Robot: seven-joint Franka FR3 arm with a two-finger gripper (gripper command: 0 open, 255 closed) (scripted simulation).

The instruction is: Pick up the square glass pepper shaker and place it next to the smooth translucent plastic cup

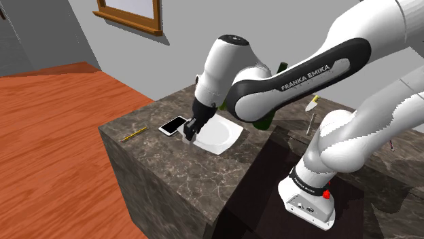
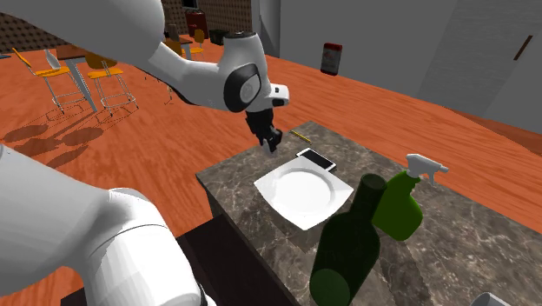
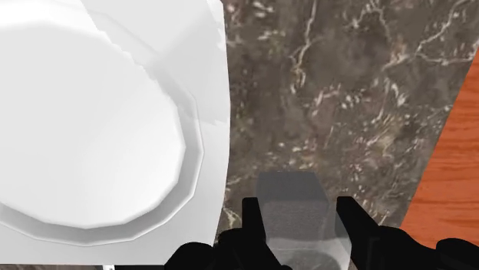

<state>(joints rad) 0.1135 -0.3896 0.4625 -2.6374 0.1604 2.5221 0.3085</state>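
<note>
Legible lettering. White capitals reading "FRANKA EMIKA" run along the dark forearm cover (image 1: 299,85) of the white arm in the shoulder view. Smaller white marks on the black ring (image 1: 307,182) above the arm's base cannot be read, nor can the pale label on the dark red jar (image 2: 331,58).

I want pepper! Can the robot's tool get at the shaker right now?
Looks like yes. The shaker sits right between the two fingers of the tool, and they seem to clasp its sides. The plate lies beside it, not in the way.
</note>
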